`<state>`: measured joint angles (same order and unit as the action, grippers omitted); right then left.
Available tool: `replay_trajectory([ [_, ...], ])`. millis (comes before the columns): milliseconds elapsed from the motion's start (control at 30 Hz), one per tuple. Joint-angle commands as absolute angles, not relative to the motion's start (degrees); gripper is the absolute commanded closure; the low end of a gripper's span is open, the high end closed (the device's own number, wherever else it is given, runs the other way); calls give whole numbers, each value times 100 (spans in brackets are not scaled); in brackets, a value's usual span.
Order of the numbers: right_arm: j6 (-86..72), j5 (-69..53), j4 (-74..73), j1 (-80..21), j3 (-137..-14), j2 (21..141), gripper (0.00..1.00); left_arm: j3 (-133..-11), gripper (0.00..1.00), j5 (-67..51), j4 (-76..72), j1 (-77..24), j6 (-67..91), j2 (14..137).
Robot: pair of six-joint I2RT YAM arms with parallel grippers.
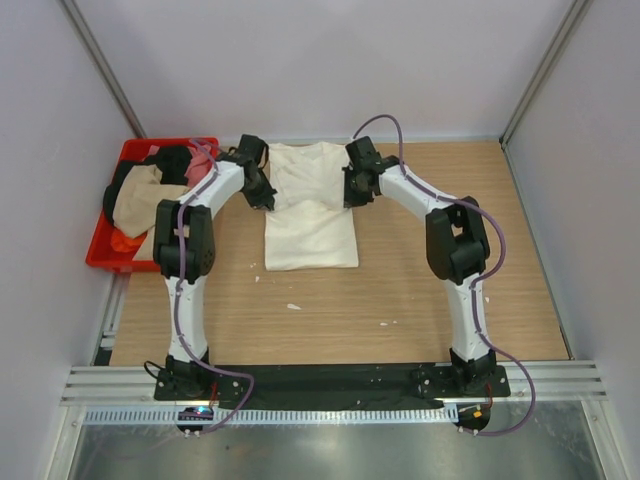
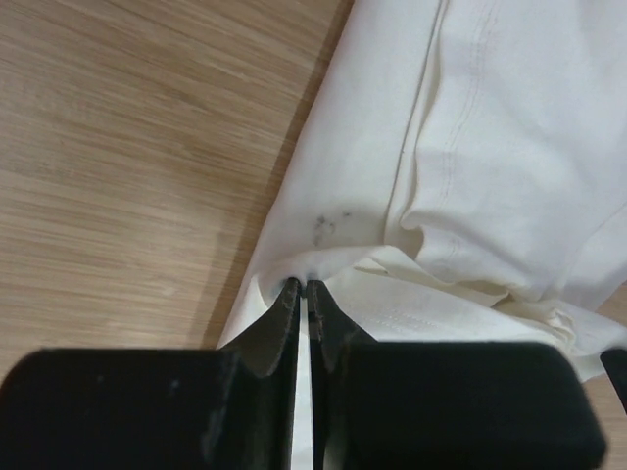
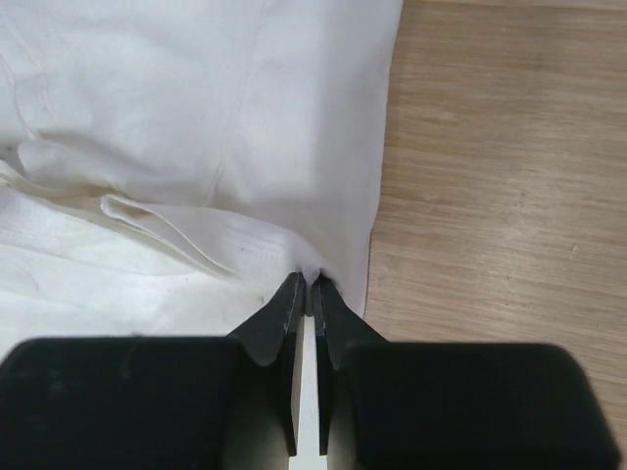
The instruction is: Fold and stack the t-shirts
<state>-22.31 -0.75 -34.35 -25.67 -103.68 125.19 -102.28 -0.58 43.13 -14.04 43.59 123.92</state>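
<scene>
Cream t-shirt [image 1: 310,215] lies flat mid-table [image 1: 430,290] between both arms, with layers doubled over near its top. The overhead view hides the fingertips under the wrist housings. The wrist views show them: left gripper [image 2: 304,286] pinched tight on the shirt's left edge, right gripper [image 3: 307,281] likewise on the right edge. Dark specks [image 2: 323,227] show only in the left wrist view. Red crate [image 1: 100,252] at far left holds heaped shirts [image 1: 140,200], hard to separate, seen only from overhead.

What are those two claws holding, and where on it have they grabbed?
Both pinch the cream t-shirt: the left gripper a fold on its left edge, the right gripper a fold on its right edge.
</scene>
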Motion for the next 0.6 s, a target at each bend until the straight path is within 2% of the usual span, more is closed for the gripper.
replay_trajectory([
  [0, -2127, -105, -3305, -2470, -10792, 12638, 86, -10599, 92, -229, 4227, -1275, 4421, 12568],
  [33, -2110, -114, -3348, -2452, -11028, 12682, 76, -10730, 87, -194, 4288, -1257, 4421, 12560],
  [100, -2092, -27, -3610, -2374, -11362, 12796, 70, -10941, 70, -141, 4472, -1169, 4351, 12490],
  [133, -2109, -26, -3743, -2347, -11625, 12797, 64, -11116, 65, -115, 4561, -1108, 4333, 12420],
  [200, -2101, -35, -3937, -2329, -11585, 12675, 60, -11119, 51, 130, 4710, -1116, 4176, 12192],
  [300, -2162, -219, -3710, -2338, -10646, 12086, 59, -10225, 46, 194, 4510, -1169, 4070, 11507],
  [433, -2180, -1052, -3464, -2329, -9207, 11244, 56, -8564, 46, -324, 3948, -1256, 4139, 10628],
  [500, -2101, -1502, -3427, -2320, -8878, 11049, 53, -7652, 47, -737, 3545, -1327, 4183, 10258],
  [567, -2048, -1730, -3454, -2338, -8527, 10830, 52, -7235, 47, -826, 3385, -1485, 4184, 10056],
])
